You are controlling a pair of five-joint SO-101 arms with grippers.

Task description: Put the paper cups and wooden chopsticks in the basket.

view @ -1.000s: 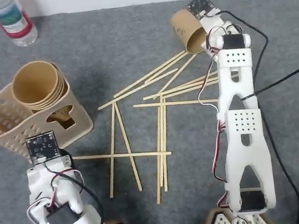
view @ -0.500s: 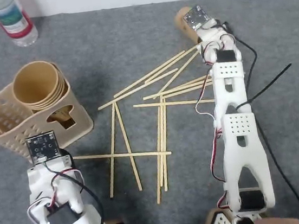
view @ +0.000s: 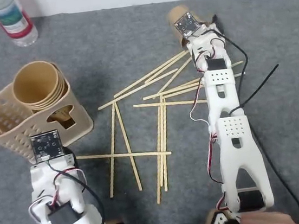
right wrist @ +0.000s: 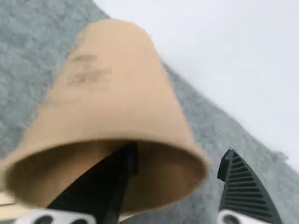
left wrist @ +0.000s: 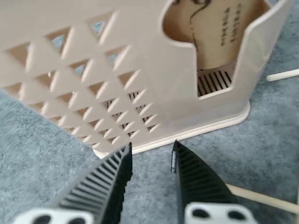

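A brown paper cup [view: 175, 15] lies on its side at the far end of the grey mat. My right gripper [right wrist: 180, 158] is open astride the paper cup's [right wrist: 112, 93] wall, one finger [right wrist: 122, 161] in its mouth, the other outside. Several wooden chopsticks [view: 160, 132] lie scattered across the middle. The beige basket [view: 9, 126] stands at the left with stacked paper cups [view: 36, 85] in it. My left gripper [left wrist: 150, 151] is open and holds nothing, just short of the basket's [left wrist: 117, 70] base.
A plastic bottle [view: 12, 17] stands at the far left corner. A white wall runs behind the mat. One chopstick [left wrist: 252, 196] lies just beside my left gripper. A person's hand [view: 264, 221] rests at the base of the right arm [view: 219, 81].
The right arm swung left and drew back a little, and the paper cup moved toward the far edge. The left arm edged slightly toward the basket.
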